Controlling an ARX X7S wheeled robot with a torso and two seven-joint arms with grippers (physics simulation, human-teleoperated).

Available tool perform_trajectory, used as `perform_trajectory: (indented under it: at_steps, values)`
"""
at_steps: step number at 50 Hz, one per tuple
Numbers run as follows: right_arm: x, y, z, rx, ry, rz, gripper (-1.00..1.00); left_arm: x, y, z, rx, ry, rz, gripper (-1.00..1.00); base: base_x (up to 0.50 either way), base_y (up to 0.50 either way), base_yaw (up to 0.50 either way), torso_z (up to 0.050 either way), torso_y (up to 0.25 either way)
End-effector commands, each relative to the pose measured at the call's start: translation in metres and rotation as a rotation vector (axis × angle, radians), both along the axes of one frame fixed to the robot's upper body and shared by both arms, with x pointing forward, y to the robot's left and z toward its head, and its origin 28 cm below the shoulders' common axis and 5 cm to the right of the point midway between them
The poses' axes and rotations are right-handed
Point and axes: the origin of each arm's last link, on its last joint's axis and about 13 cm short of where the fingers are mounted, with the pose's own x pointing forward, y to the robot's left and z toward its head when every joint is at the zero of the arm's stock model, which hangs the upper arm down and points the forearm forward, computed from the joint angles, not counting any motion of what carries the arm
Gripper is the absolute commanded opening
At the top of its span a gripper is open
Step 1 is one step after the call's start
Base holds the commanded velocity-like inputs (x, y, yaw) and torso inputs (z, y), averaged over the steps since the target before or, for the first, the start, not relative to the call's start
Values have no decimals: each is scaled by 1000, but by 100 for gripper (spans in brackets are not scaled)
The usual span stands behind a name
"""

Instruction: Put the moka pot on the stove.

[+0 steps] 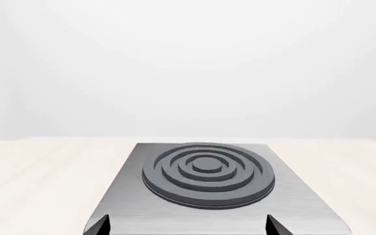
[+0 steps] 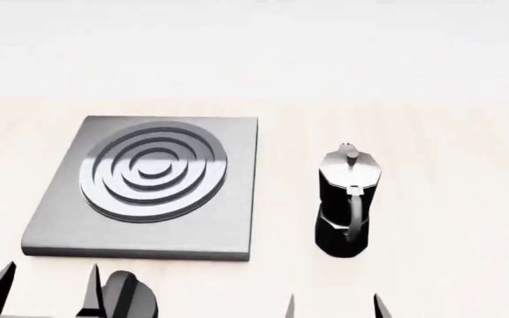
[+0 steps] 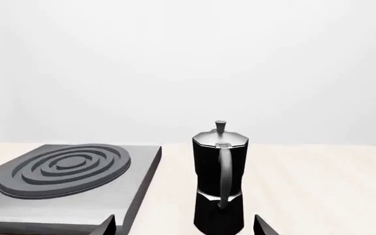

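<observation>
Right pincer (image 3: 182, 224) open and empty, at six o'clock of moka pot (image 2: 348, 199); left pincer (image 1: 186, 224) also open (idle). Risk: knocking tall pot over beside stove (image 2: 228, 225).

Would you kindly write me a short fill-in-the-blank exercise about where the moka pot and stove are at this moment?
1. The moka pot stands upright on the ____, not on the stove.
2. In the head view, the pot is to the ____ of the stove.
3. The stove's ring burner has ____ on it.
4. The pot's handle faces ____ the robot.

Missing words: table; right; nothing; toward
</observation>
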Motion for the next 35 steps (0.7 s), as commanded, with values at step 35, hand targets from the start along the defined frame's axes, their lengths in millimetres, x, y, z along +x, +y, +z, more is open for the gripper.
perform_trajectory:
  at_steps: [35]
  values:
    - [-2,6,4,-68,-22,21,100,0,1,0,-1,1,2,100,134,29,0,0,0]
